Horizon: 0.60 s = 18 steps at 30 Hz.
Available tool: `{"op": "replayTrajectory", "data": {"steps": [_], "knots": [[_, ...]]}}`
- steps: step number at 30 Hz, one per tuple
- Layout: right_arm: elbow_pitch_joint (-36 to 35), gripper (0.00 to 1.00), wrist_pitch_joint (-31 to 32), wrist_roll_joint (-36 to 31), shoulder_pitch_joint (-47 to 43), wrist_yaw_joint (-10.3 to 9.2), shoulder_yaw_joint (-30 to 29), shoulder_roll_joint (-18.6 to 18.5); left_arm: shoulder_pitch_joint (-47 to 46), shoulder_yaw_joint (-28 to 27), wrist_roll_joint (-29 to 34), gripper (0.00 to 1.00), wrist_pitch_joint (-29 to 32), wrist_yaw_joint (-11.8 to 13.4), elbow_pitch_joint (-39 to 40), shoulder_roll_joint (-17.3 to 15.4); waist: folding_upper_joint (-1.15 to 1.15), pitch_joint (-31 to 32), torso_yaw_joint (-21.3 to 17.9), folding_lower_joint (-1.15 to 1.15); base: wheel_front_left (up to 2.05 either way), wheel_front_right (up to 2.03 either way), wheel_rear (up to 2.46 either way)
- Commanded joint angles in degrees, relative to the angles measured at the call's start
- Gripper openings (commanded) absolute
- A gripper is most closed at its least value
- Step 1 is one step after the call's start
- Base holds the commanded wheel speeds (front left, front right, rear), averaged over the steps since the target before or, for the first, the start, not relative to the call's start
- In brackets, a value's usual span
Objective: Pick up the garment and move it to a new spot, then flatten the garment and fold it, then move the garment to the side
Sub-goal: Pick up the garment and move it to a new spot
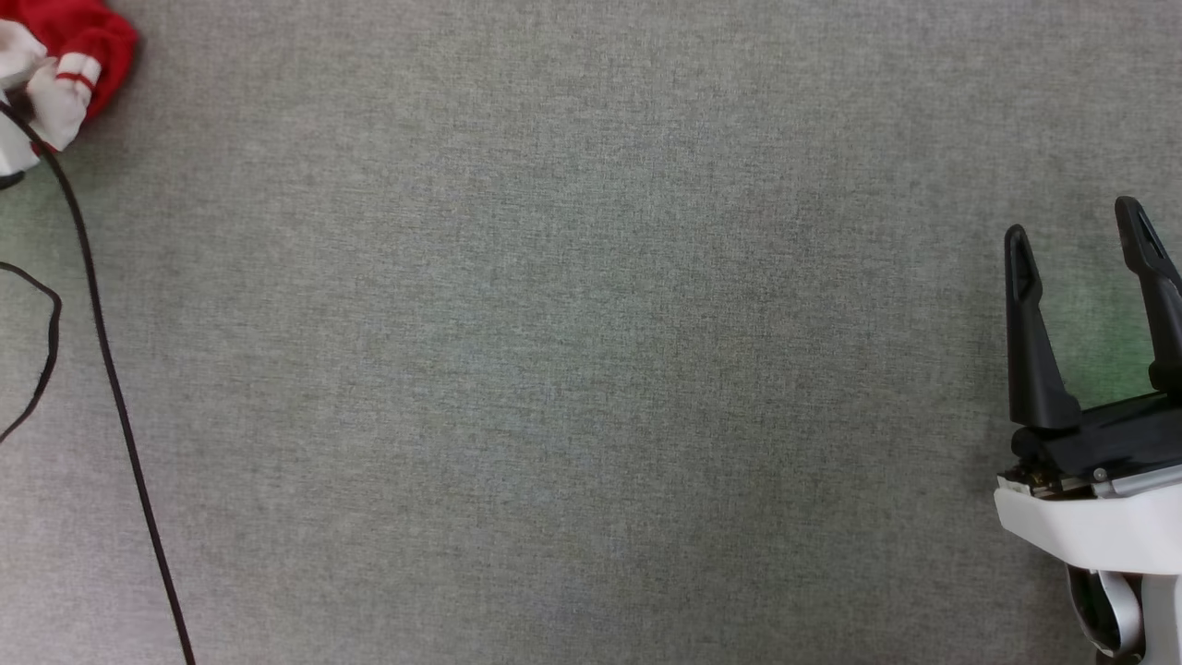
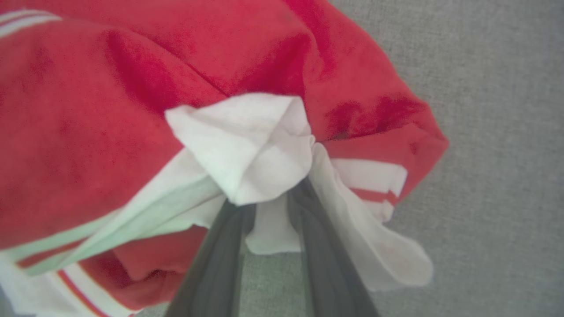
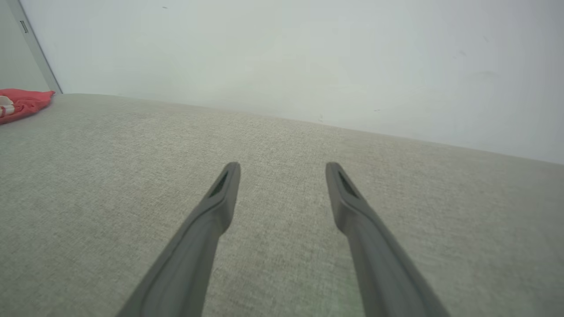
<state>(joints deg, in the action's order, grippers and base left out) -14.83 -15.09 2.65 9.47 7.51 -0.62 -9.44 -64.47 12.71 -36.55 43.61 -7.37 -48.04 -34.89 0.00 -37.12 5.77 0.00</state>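
The garment (image 2: 132, 110), a crumpled red T-shirt with white sleeves and striped trim, bulks large in the left wrist view. My left gripper (image 2: 269, 200) is shut on a bunch of its white sleeve fabric, which covers the fingertips. In the head view the garment (image 1: 78, 42) lies bunched at the far top left corner, and in the right wrist view the garment (image 3: 22, 102) is a small red heap far to the left. My right gripper (image 1: 1076, 235) stands open at the lower right, far from the garment, with nothing between its fingers (image 3: 227, 185).
The grey fabric tabletop (image 1: 572, 351) spreads wide between the two arms. A thin black cable (image 1: 111, 379) runs down the left side, with a second loop (image 1: 51, 332) beside it. A pale wall (image 3: 308, 57) rises behind the table's far edge.
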Motion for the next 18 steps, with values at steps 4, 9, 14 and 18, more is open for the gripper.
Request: {"op": "replayTrajectory", "data": {"steps": [4,9,14,18], "knots": [[0.5,1.0,-0.1,0.3,0.6,-0.04,0.2,0.2,2.2,2.5,0.5,0.0,-1.8,0.0,-0.4,0.0,0.0,1.5,0.6,0.0,0.0,0.0,0.0],[1.3,1.0,-0.1,0.5,0.2,-0.04,0.7,0.6,0.3,4.8,-0.8,0.0,-5.5,0.0,3.0,-2.0,0.0,4.3,1.3,0.0,0.0,0.0,0.0],[2.1,1.0,-0.1,0.7,-0.8,-0.04,0.9,1.4,-0.7,9.1,-2.2,0.0,-7.9,0.0,7.1,-3.9,0.0,7.9,1.7,0.0,0.0,0.0,0.0],[2.8,1.0,-0.1,0.8,-1.5,-0.04,0.6,2.1,-1.7,13.2,-3.0,0.0,-9.4,0.0,11.7,-5.6,0.0,10.6,1.9,0.0,0.0,0.0,0.0]]}}
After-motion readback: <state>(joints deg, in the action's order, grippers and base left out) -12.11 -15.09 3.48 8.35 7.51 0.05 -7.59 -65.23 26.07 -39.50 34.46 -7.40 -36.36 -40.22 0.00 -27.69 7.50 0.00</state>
